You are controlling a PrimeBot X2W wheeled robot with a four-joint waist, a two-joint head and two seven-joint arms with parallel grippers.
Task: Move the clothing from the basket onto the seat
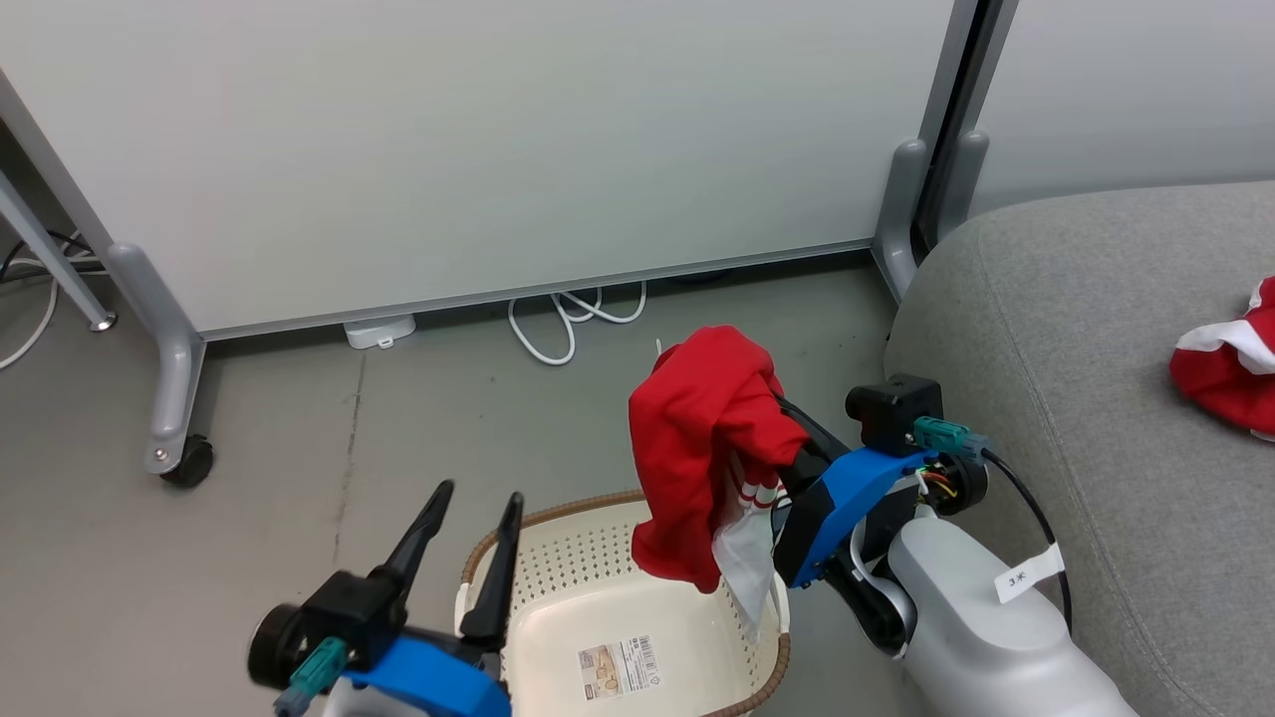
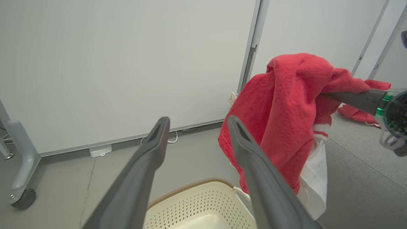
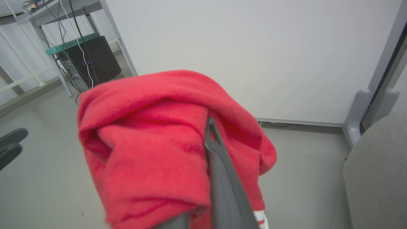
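Observation:
My right gripper is shut on a bright red garment of the clothing, which hangs over the basket's right rim with white trim at its lower end. In the right wrist view the garment drapes over one dark finger. The cream basket stands on the floor, with nothing but a label sticker on its floor. My left gripper is open over the basket's left rim, its fingers clear of the cloth. The grey seat lies at the right, with another red garment on it.
A white partition panel on grey legs stands behind, with a castor at the left. White cables and a small white box lie at its foot. In the right wrist view a rack with a black case stands at the far left.

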